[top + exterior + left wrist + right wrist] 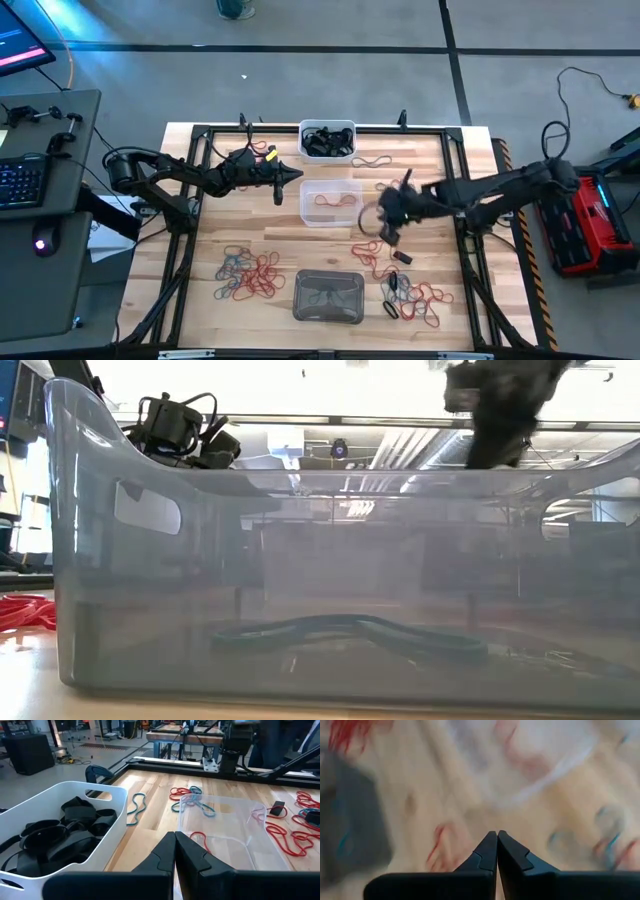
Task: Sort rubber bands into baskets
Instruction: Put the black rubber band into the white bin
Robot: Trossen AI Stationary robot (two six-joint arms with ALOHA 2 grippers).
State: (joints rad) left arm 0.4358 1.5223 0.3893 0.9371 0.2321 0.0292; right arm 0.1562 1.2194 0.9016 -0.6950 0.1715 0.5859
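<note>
Thin rubber bands [250, 275] in red, black and blue-teal lie scattered on the wooden table [200, 250] around three small plastic baskets.

The opaque white basket [327, 139] holds black bands, the clear basket [330, 201] a red one, the translucent grey basket [328, 296] a teal one. The right hand [392, 235], fingers pressed together and empty as far as shows, hangs beside the clear basket over loose red bands [372, 262]. The left hand [297, 175], also closed and empty, hovers between the white and clear baskets. The right wrist view is blurred.
</note>
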